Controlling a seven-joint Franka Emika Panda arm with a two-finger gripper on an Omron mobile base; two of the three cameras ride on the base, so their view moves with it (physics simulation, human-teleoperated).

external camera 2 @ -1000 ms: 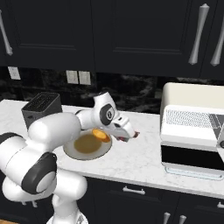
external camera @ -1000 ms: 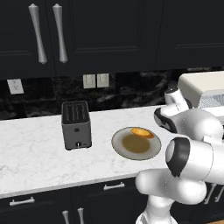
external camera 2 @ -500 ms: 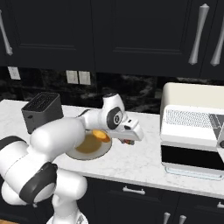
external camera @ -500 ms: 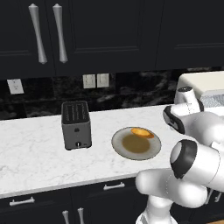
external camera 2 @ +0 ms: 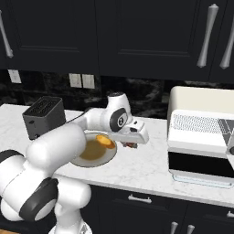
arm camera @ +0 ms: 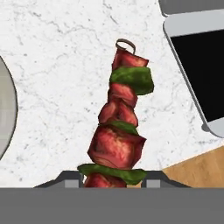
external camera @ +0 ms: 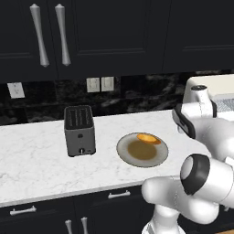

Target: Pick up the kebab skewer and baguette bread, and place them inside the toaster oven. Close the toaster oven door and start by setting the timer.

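My gripper [arm camera: 111, 179] is open above the kebab skewer [arm camera: 122, 127], a stick of red meat and green chunks pointing away from the hand. From the right base camera the gripper [external camera 2: 133, 140] hangs over the counter between the plate [external camera 2: 87, 161] and the toaster oven [external camera 2: 201, 132], with the skewer [external camera 2: 130, 146] under it. The baguette bread [external camera: 148, 138] [external camera 2: 105, 140] lies on the plate [external camera: 124, 154]. The toaster oven door [arm camera: 197, 65] lies dropped open, and the dark cavity [external camera 2: 201, 164] shows.
A dark grey slot toaster [external camera: 80, 130] [external camera 2: 43, 116] stands left of the plate on the white marble counter [external camera: 36, 169]. Dark cabinets hang above and wall outlets [external camera: 100, 84] sit on the backsplash. Wood floor [arm camera: 197, 170] shows past the counter's edge.
The arm has swung right, bringing the open gripper over the skewer on the counter. The bread and plate have stayed put.
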